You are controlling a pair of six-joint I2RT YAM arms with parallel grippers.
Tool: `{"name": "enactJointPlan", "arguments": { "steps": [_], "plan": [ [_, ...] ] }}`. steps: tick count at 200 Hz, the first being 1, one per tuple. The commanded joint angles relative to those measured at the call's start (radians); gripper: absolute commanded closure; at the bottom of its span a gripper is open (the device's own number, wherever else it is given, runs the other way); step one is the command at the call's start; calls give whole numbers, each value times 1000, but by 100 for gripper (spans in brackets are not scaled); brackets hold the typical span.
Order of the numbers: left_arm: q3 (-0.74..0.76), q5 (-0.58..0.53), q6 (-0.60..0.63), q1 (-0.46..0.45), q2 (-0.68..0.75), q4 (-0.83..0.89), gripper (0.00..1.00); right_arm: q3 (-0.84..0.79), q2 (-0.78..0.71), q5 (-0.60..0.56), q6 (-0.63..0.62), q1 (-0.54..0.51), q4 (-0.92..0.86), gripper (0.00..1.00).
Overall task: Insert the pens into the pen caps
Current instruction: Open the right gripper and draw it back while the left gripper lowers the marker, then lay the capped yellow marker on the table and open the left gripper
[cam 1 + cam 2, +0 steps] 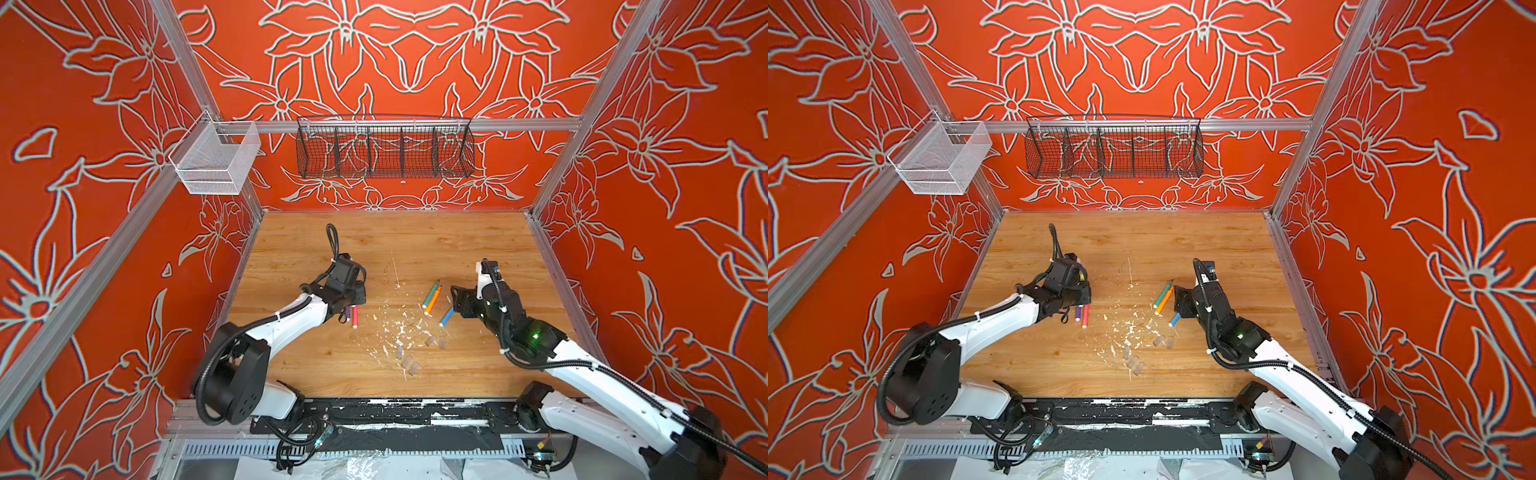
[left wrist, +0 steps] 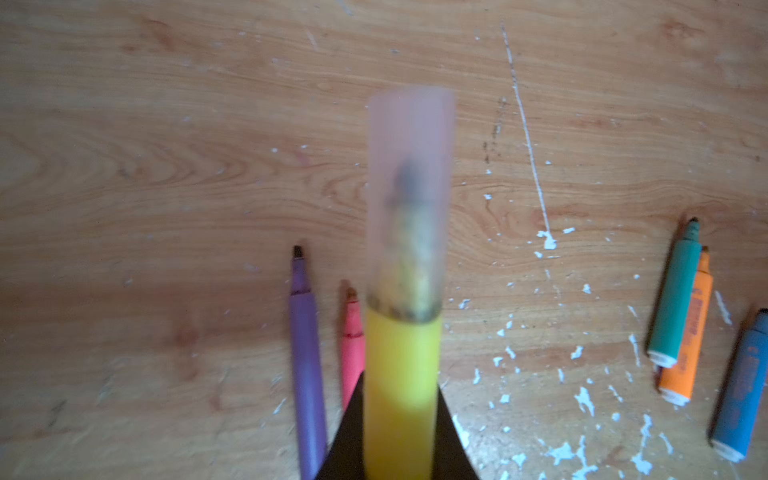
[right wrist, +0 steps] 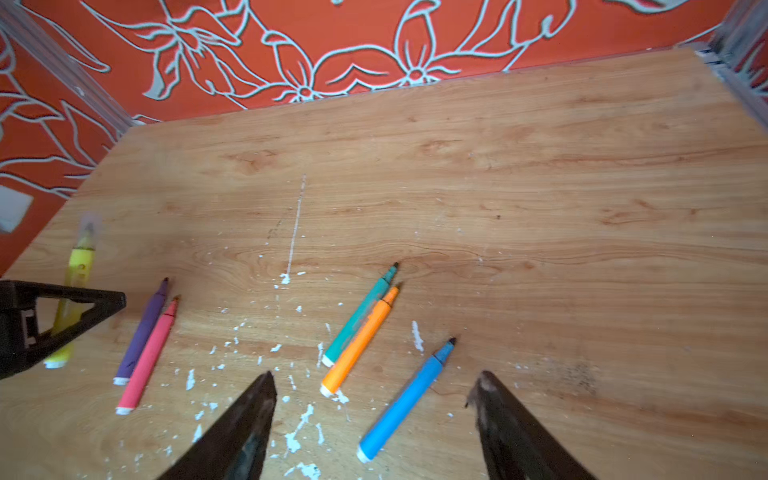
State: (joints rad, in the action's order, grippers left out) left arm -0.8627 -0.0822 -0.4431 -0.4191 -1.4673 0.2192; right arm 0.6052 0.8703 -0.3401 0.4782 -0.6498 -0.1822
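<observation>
- Clear plastic sits nearest the front edge: five loose caps (image 1: 406, 361) in a small scatter among white flecks (image 1: 395, 328), closer to the right arm than to the left.
- Just beyond them the blue pen (image 3: 405, 401) lies flat and uncapped, with its white end toward the front and its tip slanting away.
- Over it hangs the right gripper (image 3: 376, 378), jaws spread wide and empty. In the wrist view the pen shows between the two fingers (image 3: 245, 424), its long axis slanted across the gap. I'd say a slight wrist turn would square the grasp.
- On the gripper's inner side the green pen (image 3: 361, 316) and orange pen (image 3: 359, 343) lie touching, parallel and uncapped. They look near enough to get nudged.
- Across the middle the purple pen (image 3: 143, 332) and pink pen (image 3: 147, 359) lie side by side, uncapped, just beside the left gripper (image 2: 400, 436).
- That gripper is clamped on the yellow pen (image 2: 401, 374), and a cap (image 2: 410, 166) covers the tip, seated by the look of it. By my count that is one pen of six done.
- Farther back the table (image 1: 415, 241) runs bare to the wall, with plenty of room to move.
</observation>
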Motion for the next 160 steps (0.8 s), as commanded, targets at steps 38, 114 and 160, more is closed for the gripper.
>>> {"name": "enactJointPlan", "arguments": {
  "steps": [38, 114, 160],
  "plan": [
    [-251, 145, -14, -11, -254, 238, 100, -62, 26, -103, -48, 140, -24, 21],
    [-406, 139, 5, -23, -443, 327, 100, -144, 14, -188, 20, 214, 29, 24],
    [-447, 185, 14, -29, -499, 362, 100, -144, 31, -177, 22, 216, 44, 22]
  ]
}}
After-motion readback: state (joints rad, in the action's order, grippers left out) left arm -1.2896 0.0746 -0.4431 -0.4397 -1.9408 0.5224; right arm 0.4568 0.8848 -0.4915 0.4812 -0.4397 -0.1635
